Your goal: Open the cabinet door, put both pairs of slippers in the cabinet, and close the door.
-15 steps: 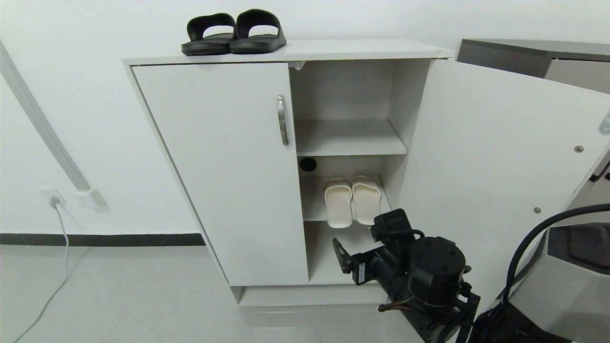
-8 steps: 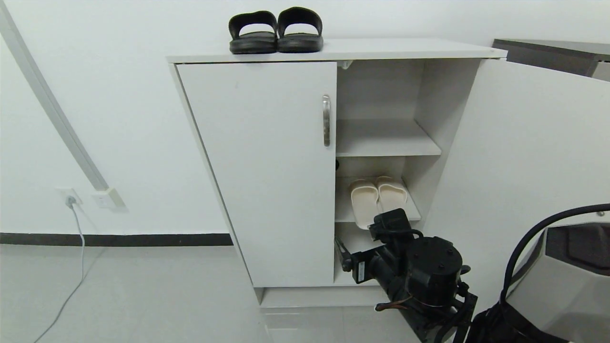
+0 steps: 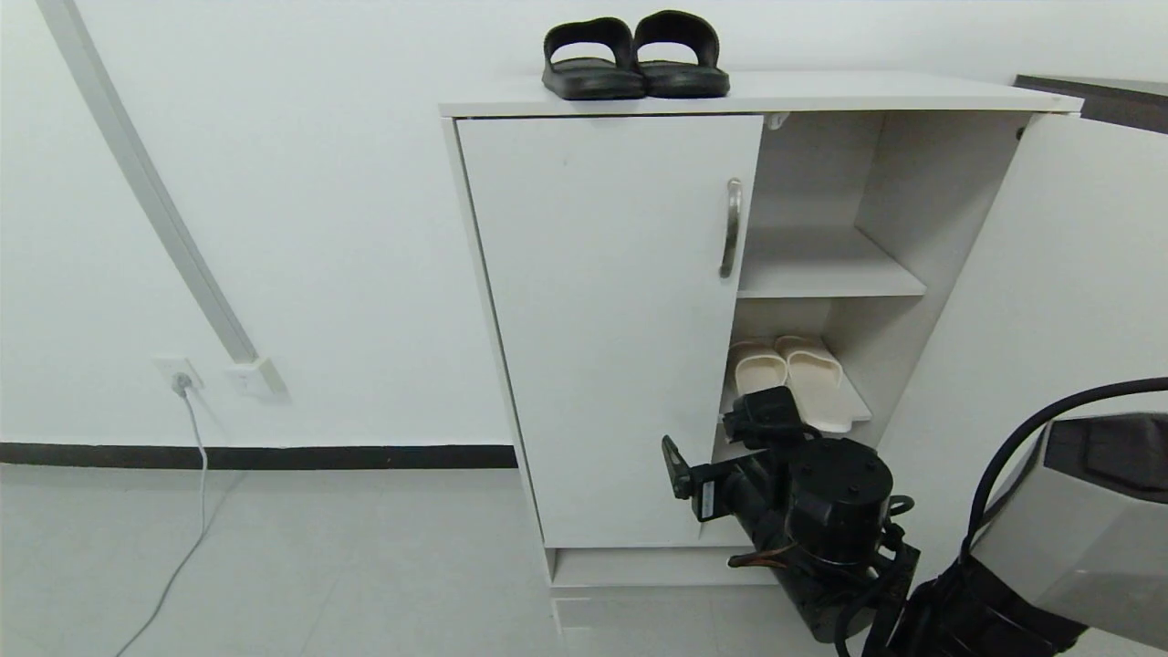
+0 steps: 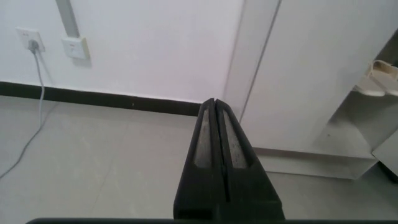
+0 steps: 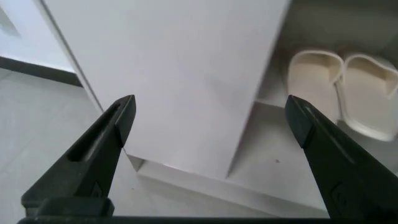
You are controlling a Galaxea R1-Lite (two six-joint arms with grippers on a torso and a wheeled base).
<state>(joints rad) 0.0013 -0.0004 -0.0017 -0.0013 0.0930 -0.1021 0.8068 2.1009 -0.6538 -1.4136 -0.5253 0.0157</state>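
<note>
A pair of black slippers [image 3: 636,57] rests on top of the white cabinet [image 3: 821,91]. A pair of white slippers [image 3: 794,374] [image 5: 348,87] lies on the middle shelf inside. The cabinet's right door [image 3: 1049,301] stands wide open, and the left door [image 3: 602,319] with its metal handle [image 3: 730,228] is closed. My right gripper [image 3: 703,452] [image 5: 211,137] is open and holds nothing, low in front of the closed door's inner edge, below the white slippers. My left gripper [image 4: 214,106] is shut on nothing, low over the floor, pointing at the wall left of the cabinet.
The upper shelf [image 3: 821,265] and the bottom compartment [image 5: 273,162] hold nothing. On the wall to the left are a socket [image 3: 182,376] with a cable running to the floor [image 3: 274,566] and a slanted grey conduit [image 3: 146,182]. A dark-topped unit [image 3: 1095,87] stands behind the open door.
The whole head view has shifted, so the cabinet sits further right in the picture. My right gripper now faces the closed door's edge instead of the open compartment.
</note>
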